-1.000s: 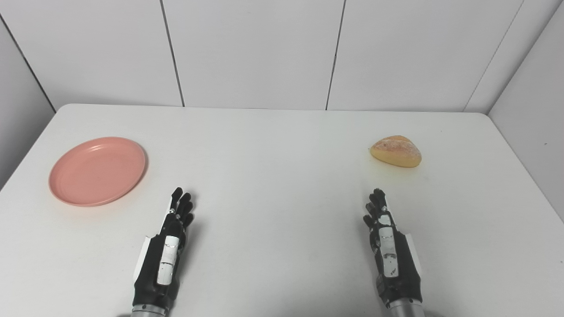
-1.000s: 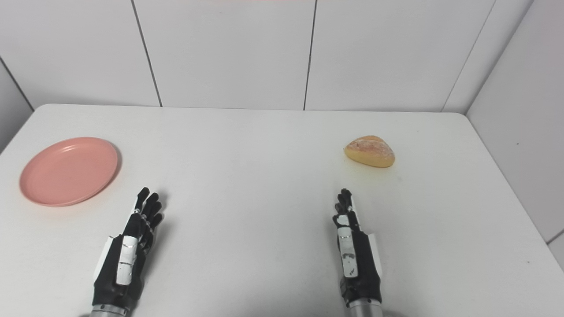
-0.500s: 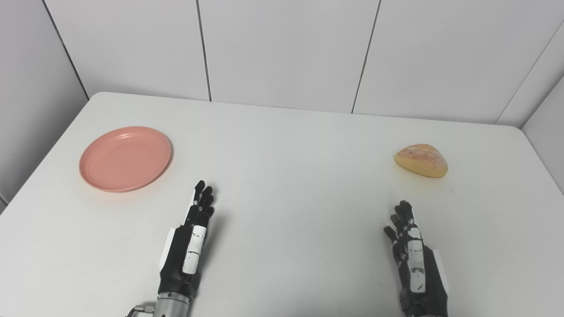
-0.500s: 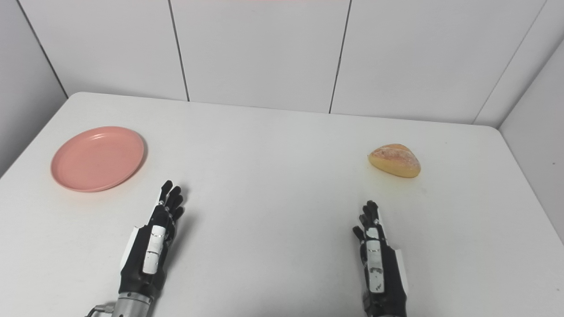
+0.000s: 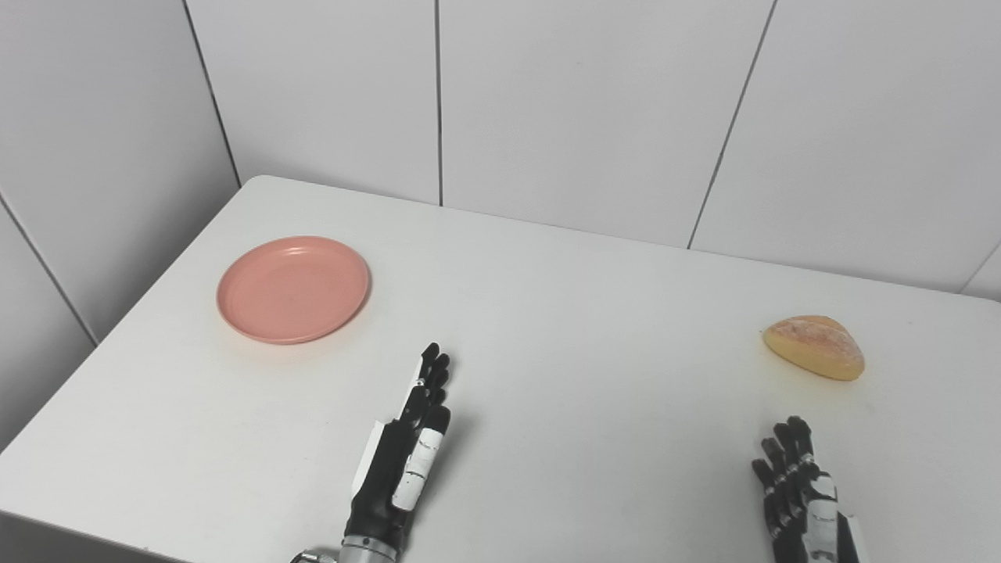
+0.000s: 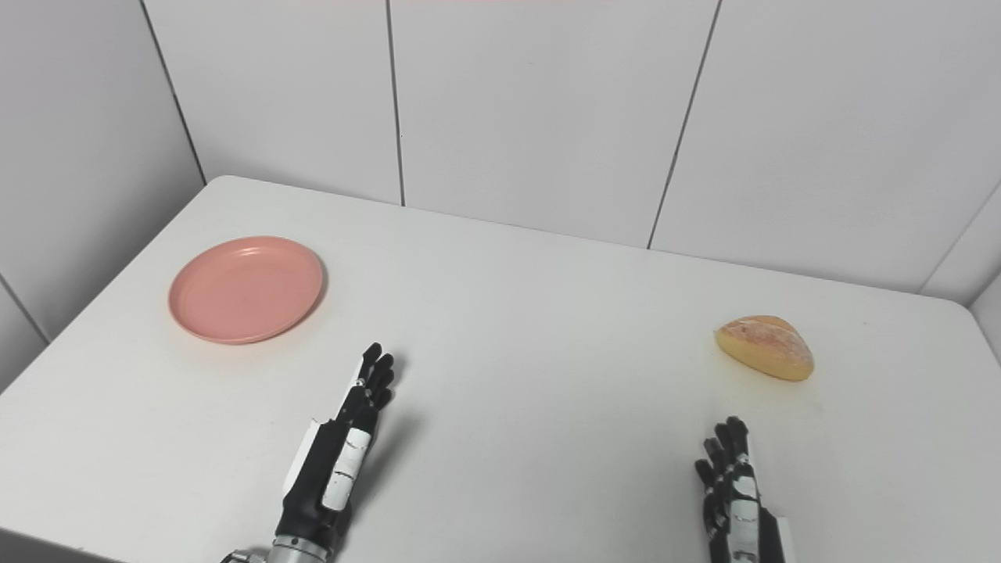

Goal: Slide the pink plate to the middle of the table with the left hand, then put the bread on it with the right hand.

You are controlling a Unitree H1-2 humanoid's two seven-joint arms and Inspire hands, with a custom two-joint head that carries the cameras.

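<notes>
A pink plate lies empty on the left part of the white table. A golden bread roll rests on the table at the right. My left hand lies low over the table near the front, to the right of and nearer than the plate, fingers straight and holding nothing. My right hand is at the bottom right, nearer than the bread, fingers extended and apart, also holding nothing; its lower part is cut off by the picture's edge.
White tiled walls stand behind the table and along its left side. The table's left edge and rounded far-left corner are in view.
The whole picture has shifted: the camera has turned left, so plate, bread and hands sit further right in frame. The plate and bread have not moved on the table.
</notes>
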